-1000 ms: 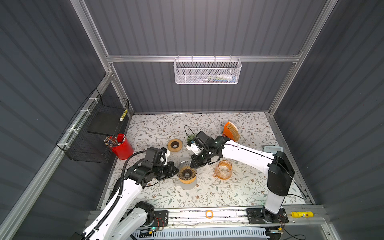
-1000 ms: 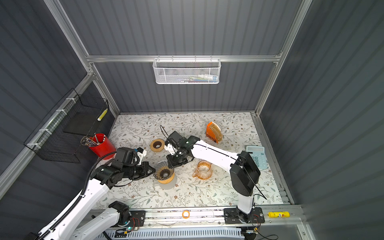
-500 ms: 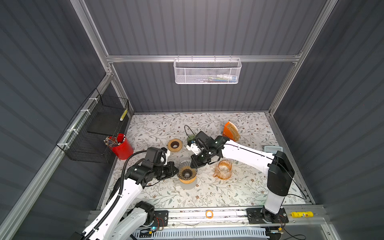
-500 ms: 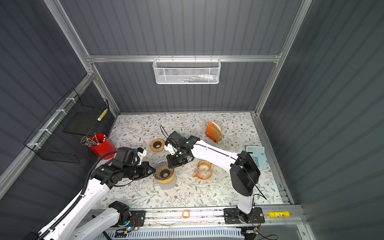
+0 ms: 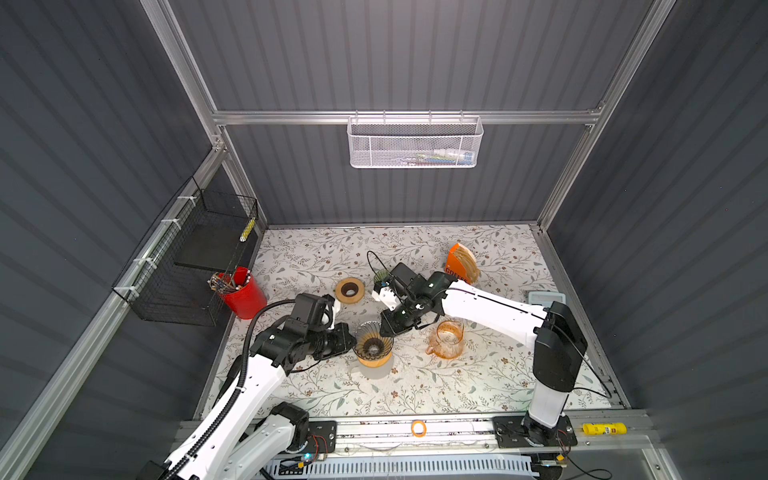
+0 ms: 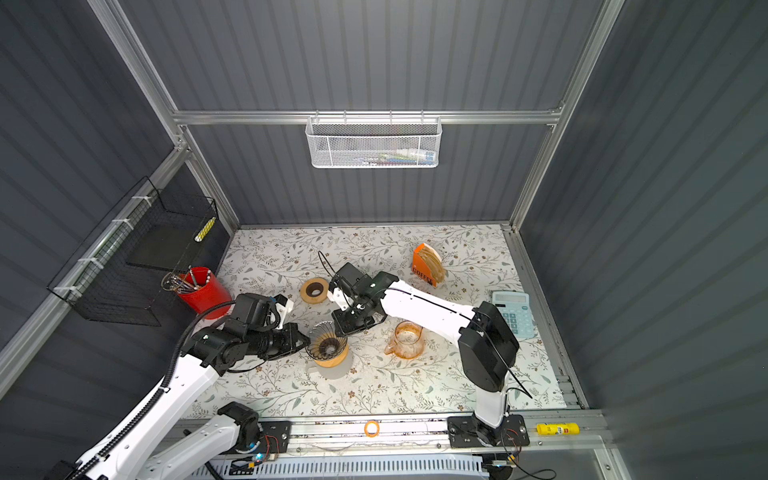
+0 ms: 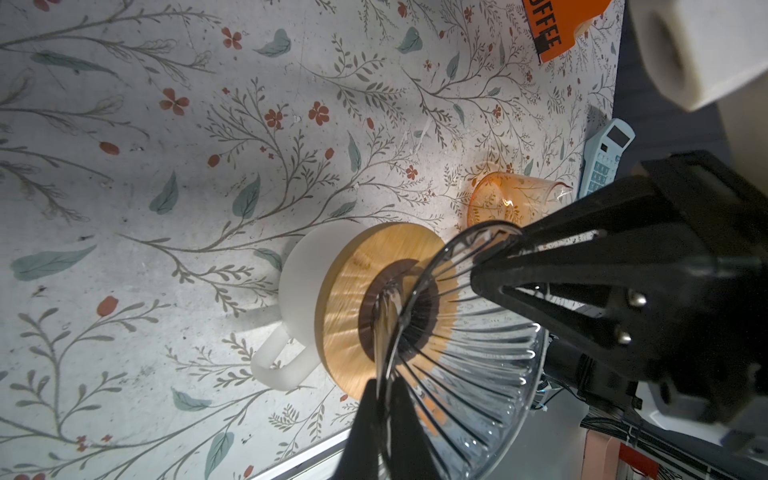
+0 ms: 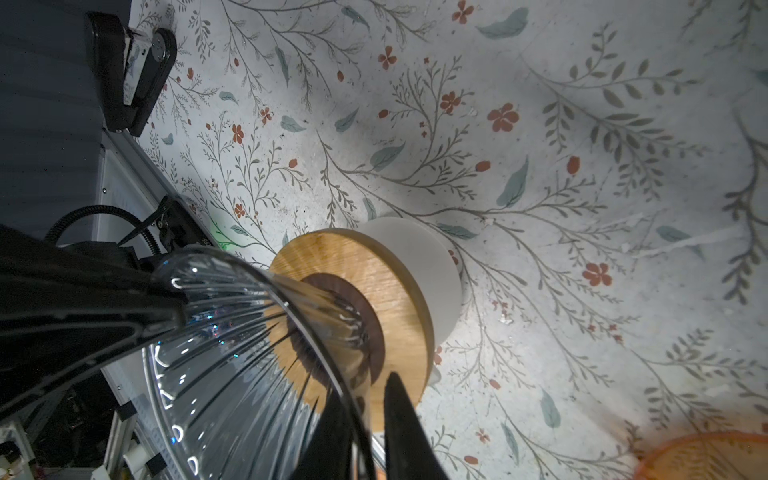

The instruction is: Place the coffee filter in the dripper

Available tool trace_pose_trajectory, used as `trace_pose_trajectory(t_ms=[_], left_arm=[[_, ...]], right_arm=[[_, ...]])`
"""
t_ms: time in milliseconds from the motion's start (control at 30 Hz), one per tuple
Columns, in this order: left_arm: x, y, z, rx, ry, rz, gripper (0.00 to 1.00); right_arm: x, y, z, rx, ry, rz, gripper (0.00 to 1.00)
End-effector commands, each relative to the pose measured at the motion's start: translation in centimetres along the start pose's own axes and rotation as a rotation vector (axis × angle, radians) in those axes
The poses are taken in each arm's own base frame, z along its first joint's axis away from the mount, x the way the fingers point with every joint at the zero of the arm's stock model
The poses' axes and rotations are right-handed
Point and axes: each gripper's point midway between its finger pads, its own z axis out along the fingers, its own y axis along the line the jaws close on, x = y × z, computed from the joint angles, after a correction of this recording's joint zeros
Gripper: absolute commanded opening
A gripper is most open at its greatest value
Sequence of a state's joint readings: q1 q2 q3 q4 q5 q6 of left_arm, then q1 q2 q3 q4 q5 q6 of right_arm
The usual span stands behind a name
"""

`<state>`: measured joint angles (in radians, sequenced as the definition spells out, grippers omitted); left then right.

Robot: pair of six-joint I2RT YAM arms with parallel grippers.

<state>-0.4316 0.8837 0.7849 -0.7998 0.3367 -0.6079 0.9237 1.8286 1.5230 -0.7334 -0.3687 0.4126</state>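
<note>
The dripper, a ribbed clear glass cone on a wooden collar, sits on a white mug at mid-table in both top views. My left gripper is shut on the dripper's rim from the left side. My right gripper straddles the opposite rim of the dripper. Its inner finger is against the glass and a small gap shows at the outer finger. The coffee filters stand in an orange holder at the back right, away from both grippers.
An orange glass carafe stands just right of the dripper, under my right arm. A tape roll lies behind the dripper. A red pen cup is at the left edge, a calculator at the right edge.
Both arms and the dripper stay where they were. My right gripper's jaws have eased slightly apart at the rim.
</note>
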Motion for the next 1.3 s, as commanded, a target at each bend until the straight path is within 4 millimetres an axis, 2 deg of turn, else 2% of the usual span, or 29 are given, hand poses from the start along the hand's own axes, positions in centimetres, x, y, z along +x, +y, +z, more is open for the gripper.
trace_pose_trajectory(t_ms=[0,67,400,767,1167,1267], left_arm=[[1.4,1.6,-0.2,-0.078,0.054,-0.003,0.11],[1.3,1.5,-0.3,-0.075,0.051,0.001,0.12],[0.8,0.6,-0.8,-0.046,0.023,0.018,0.20],[0.0,-0.2,-1.5,-0.025,-0.013,0.034,0.21],[-0.2,-0.3,-1.7,-0.024,-0.023,0.037,0.22],[-0.2,-0.3,-1.8,-0.024,-0.025,0.037,0.24]], right_arm=[[0.1,-0.5,0.2,0.033,0.018,0.005,0.21],[-0.3,-1.0,0.0,0.066,0.001,0.001,0.22],[-0.5,-0.7,-0.8,0.068,-0.016,-0.007,0.24],[-0.8,-0.1,-2.2,0.062,-0.049,-0.013,0.25],[-0.9,0.3,-2.6,0.046,-0.059,-0.013,0.29],[-1.0,0.4,-2.8,0.042,-0.064,-0.016,0.30]])
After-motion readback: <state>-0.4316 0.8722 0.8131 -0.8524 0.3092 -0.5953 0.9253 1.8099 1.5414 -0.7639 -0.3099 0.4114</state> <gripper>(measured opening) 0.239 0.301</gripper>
